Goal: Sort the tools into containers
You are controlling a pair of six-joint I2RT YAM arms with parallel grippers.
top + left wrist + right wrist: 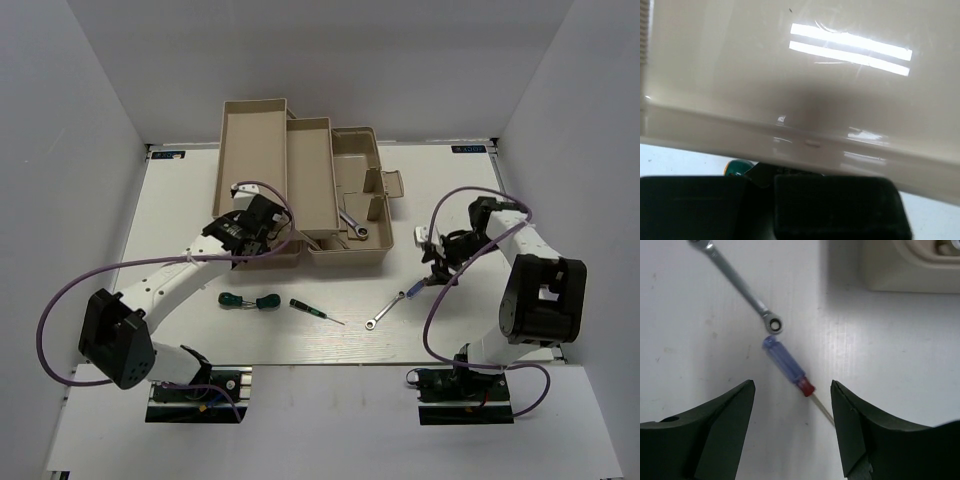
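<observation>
Jaws of the right gripper [792, 385] stood spread over the red/blue-handled screwdriver [786, 366] on the surface [700, 320]; the left gripper [771, 186] was pressed together.

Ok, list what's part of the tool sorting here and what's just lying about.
Job: toolbox; wrench in toolbox; wrench on table; blue-and-red screwdriver; black-handled screwdriver; green-handled screwdrivers.
Not the job: purple cables.

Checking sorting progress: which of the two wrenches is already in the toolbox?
The wrench lying inside the open toolbox. The other wrench lies out on the table, next to the blue-handled screwdriver.
</observation>
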